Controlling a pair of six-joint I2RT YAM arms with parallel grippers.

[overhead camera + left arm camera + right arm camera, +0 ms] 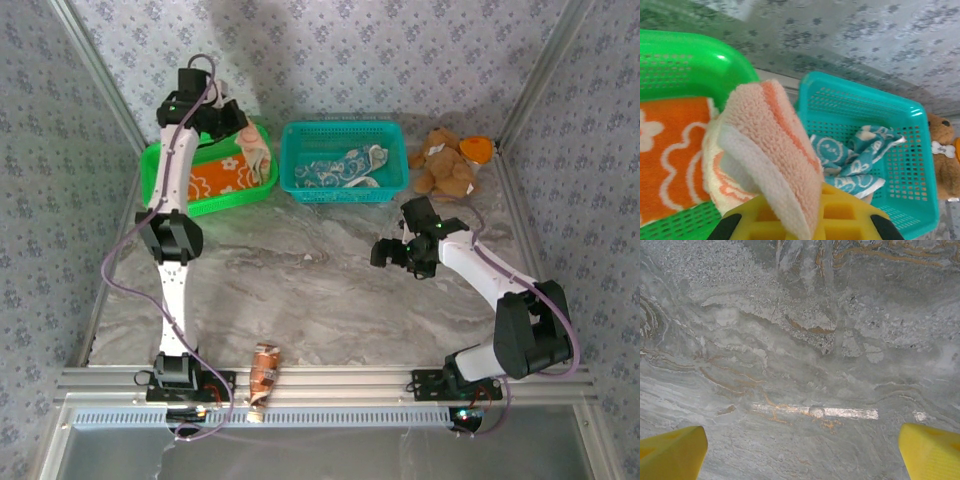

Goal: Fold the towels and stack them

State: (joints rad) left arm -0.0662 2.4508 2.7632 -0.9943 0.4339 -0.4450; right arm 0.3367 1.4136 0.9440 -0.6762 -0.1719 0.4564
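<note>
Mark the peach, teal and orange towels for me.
peach towel (765, 150), left wrist view, folded fuzzy face
teal towel (850, 160), left wrist view, crumpled middle
orange towel (675, 150), left wrist view, flat printed face

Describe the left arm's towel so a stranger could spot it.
Find the green basket, far left on the table. Above its right end, the left fingers pinch a folded towel. It is pale peach, unlike the bright orange towel beneath and the teal towel next door.

Stretches the left arm far forward and upright, left gripper (236, 125) clamped shut on the peach towel (767, 145) draped over its fingers. Folds the right arm low, wrist facing down, right gripper (802, 440) spread wide.
</note>
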